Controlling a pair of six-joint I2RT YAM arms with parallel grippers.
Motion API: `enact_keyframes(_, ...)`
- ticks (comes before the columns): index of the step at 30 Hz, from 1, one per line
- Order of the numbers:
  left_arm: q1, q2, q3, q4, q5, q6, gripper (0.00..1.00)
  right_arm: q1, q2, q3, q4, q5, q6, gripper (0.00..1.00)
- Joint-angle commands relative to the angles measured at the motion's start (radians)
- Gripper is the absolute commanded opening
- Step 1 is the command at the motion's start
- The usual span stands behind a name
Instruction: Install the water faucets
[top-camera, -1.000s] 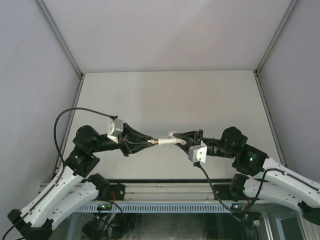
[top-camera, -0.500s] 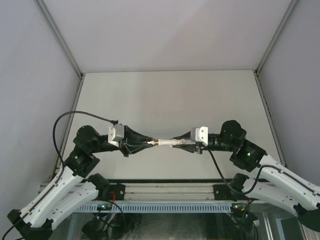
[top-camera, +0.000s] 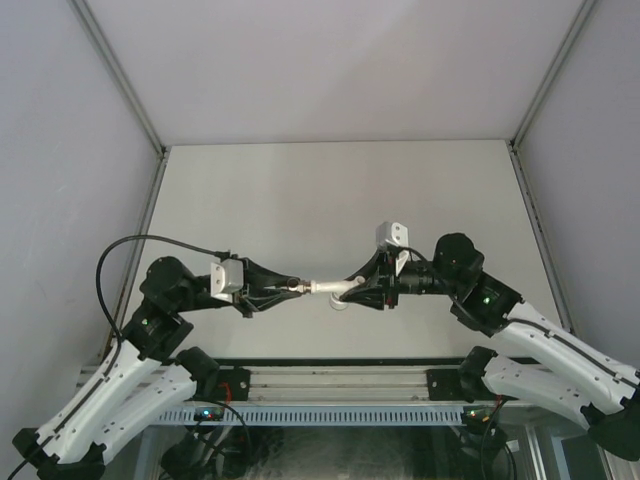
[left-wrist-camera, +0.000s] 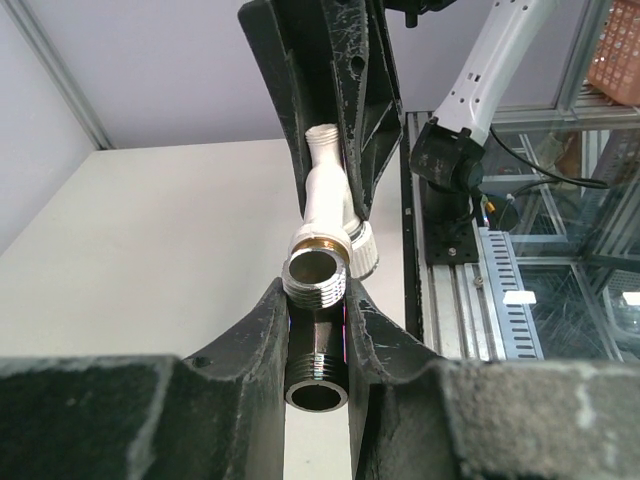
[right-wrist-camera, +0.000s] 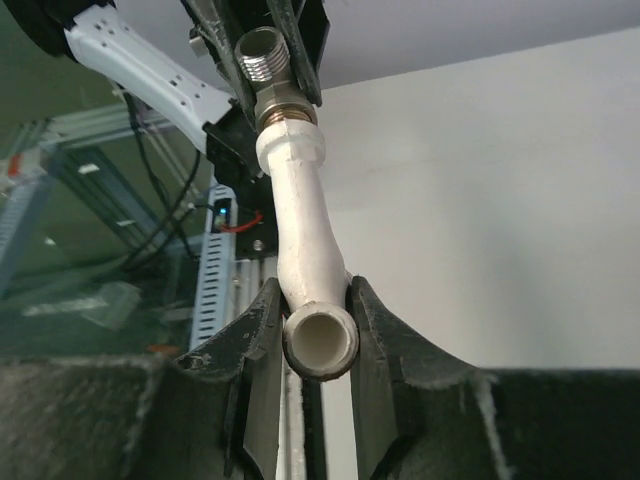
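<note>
Threads meet in mid-air above the table (top-camera: 300, 190): the left gripper (left-wrist-camera: 317, 312) pinches the metal fitting (left-wrist-camera: 317, 275) by its smooth body, and the right gripper (right-wrist-camera: 318, 305) clamps the white elbow tap (right-wrist-camera: 298, 210) near its open end. Both look light, rigid and slippery, so firm, square holds likely matter.

Above the table (top-camera: 330, 190): one white elbow tap (right-wrist-camera: 300, 220), one threaded metal fitting (left-wrist-camera: 317, 275), two grippers, left gripper (top-camera: 291, 285) and right gripper (top-camera: 355, 287).

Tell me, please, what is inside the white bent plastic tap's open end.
The white bent plastic tap shows only a bare white bore at its mouth, between the right jaws. Beyond the bend, its inside is hidden.
</note>
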Motion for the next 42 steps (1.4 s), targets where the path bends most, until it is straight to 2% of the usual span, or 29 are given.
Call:
enact_keyframes(1,0.007,0.005,-0.013,0.006,-0.112,0.078,0.0,-0.012,0.03,0.046,0.199,-0.061,0.328,0.0)
enact_keyframes(5,0.006,0.009,-0.005,-0.022,-0.12,0.108,0.0,-0.041,0.079,0.026,0.305,-0.098,0.607,0.0)
enact_keyframes(11,0.005,0.002,-0.004,-0.032,-0.126,0.126,0.0,-0.077,0.164,0.024,0.336,-0.14,0.92,0.0)
enact_keyframes(12,0.006,0.001,-0.003,-0.032,-0.126,0.123,0.0,-0.078,0.178,0.018,0.36,-0.154,0.954,0.02)
enact_keyframes(14,0.005,-0.001,-0.003,-0.032,-0.124,0.119,0.0,-0.079,0.195,0.009,0.407,-0.186,0.985,0.15)
enact_keyframes(16,0.005,-0.005,-0.003,-0.028,-0.122,0.113,0.0,-0.086,0.197,0.009,0.421,-0.196,0.96,0.27)
enact_keyframes(18,0.005,-0.008,-0.002,-0.027,-0.12,0.106,0.0,-0.104,0.18,0.009,0.414,-0.184,0.919,0.44)
enact_keyframes(23,0.005,-0.022,-0.003,-0.027,-0.119,0.095,0.0,-0.123,0.079,0.008,0.34,-0.07,0.721,0.69)
enact_keyframes(26,0.005,-0.026,-0.003,-0.027,-0.114,0.092,0.0,-0.125,0.007,0.009,0.291,-0.016,0.569,0.74)
enact_keyframes(29,0.005,-0.026,-0.003,-0.02,-0.109,0.08,0.01,-0.122,-0.058,0.009,0.174,0.126,0.436,0.81)
enact_keyframes(33,0.005,-0.025,0.0,0.006,-0.094,0.058,0.0,-0.12,-0.093,0.008,0.092,0.202,0.297,0.83)
enact_keyframes(37,0.005,-0.028,0.0,0.023,-0.088,0.043,0.0,-0.12,-0.117,0.007,0.084,0.242,0.179,0.86)
enact_keyframes(39,0.005,-0.025,0.004,0.023,-0.077,0.035,0.0,-0.119,-0.123,0.001,0.121,0.295,0.188,0.86)
enact_keyframes(42,0.005,-0.015,0.012,0.023,-0.079,0.013,0.0,-0.12,-0.117,-0.005,0.181,0.281,0.149,0.87)
